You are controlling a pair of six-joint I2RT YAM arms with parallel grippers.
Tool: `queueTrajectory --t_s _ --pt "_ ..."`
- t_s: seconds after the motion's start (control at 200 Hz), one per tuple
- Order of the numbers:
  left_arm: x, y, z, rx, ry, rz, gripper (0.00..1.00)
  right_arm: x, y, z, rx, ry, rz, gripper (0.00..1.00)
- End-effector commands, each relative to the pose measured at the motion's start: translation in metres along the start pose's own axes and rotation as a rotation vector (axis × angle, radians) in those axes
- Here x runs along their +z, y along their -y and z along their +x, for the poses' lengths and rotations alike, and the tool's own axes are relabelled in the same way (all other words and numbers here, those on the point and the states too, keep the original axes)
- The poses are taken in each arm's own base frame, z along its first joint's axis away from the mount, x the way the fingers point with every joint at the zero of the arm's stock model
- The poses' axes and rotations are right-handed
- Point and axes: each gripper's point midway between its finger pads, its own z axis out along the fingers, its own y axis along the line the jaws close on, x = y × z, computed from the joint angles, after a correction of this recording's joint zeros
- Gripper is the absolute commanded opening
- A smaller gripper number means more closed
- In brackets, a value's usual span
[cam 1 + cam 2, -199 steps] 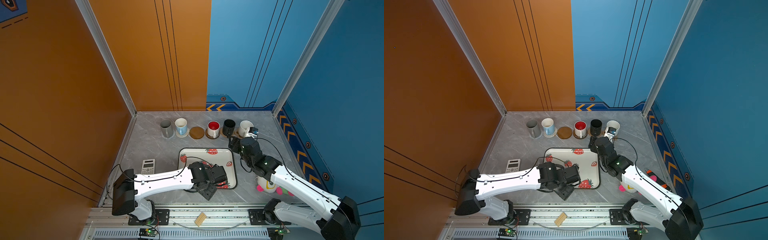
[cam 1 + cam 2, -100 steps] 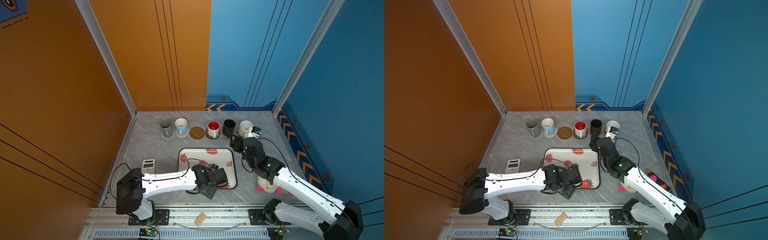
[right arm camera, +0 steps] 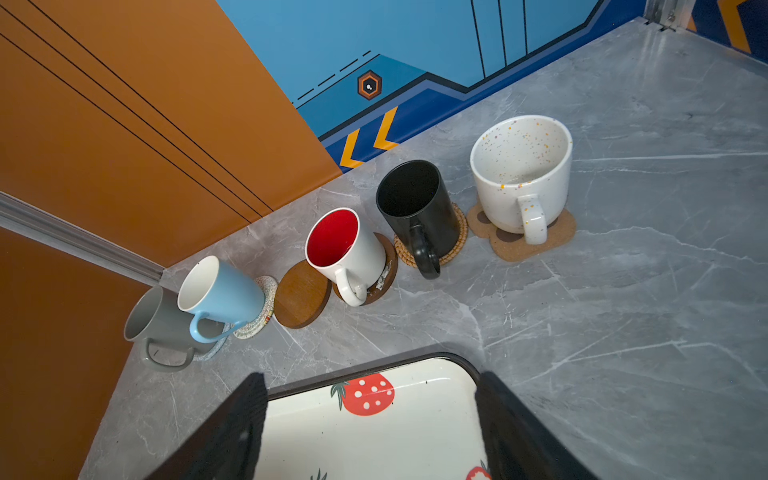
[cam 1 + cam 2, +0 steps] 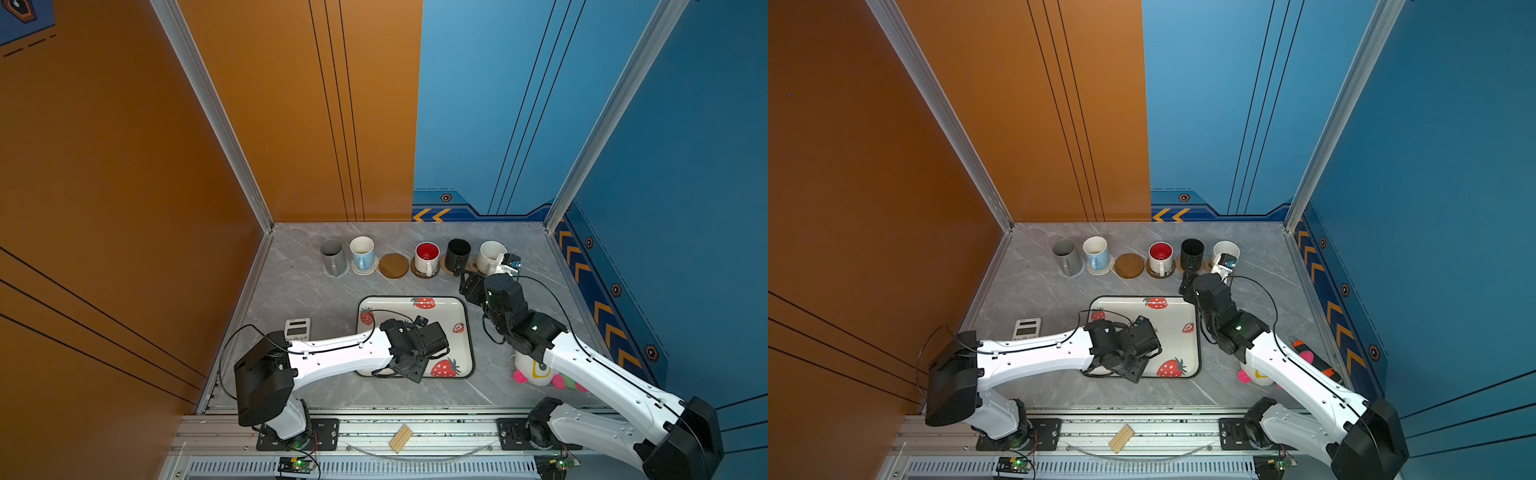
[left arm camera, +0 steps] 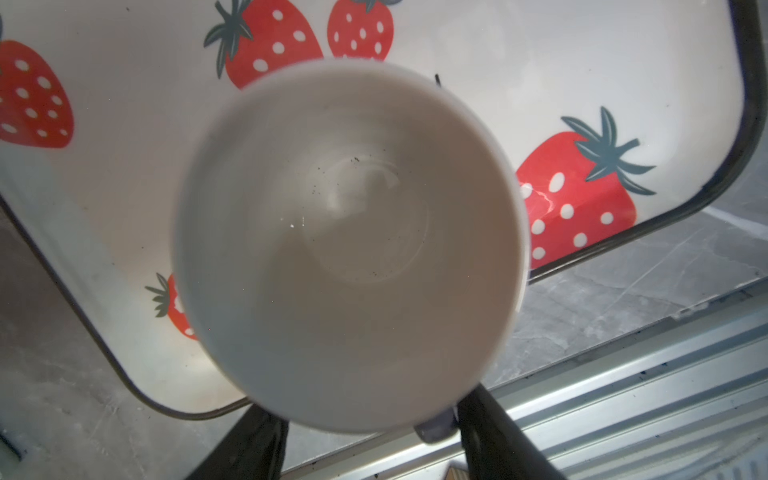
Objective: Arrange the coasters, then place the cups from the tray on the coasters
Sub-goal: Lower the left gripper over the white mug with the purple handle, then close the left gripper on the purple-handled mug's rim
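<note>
Within the last second the left arm has been resettled lower over the tray [image 4: 395, 309], so the last mug [image 5: 349, 232] is now being addressed. That mug, standing on the tray, is straddled by the left pincer [image 5: 370, 401]; whether it is clamped yet cannot be told. The one bare wooden mat [image 4: 393, 266] is found at about twelve o'clock from it in both top views. The right pincer [image 3: 370, 386] is held open and empty.
</note>
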Motion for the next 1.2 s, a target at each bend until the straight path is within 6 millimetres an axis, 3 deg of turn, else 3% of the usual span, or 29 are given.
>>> queueTrajectory --t_s 0.0,0.25,0.516,0.861,1.197 --pt "0.007 -0.012 0.000 -0.003 0.003 -0.052 0.61 0.004 0.003 0.002 0.011 0.001 0.006 0.78" --pt "0.003 -0.012 -0.014 0.004 0.092 -0.038 0.50 0.006 0.007 0.003 0.012 -0.002 0.014 0.78" --pt "0.000 0.003 -0.008 0.059 0.101 0.008 0.46 0.008 0.004 0.005 0.018 -0.011 0.000 0.78" --pt "0.017 0.016 0.002 0.099 0.034 0.006 0.42 0.006 0.004 0.004 0.022 -0.010 -0.007 0.78" --pt "0.026 0.010 0.000 0.080 0.031 -0.036 0.37 0.006 0.005 0.005 0.023 -0.008 -0.003 0.78"
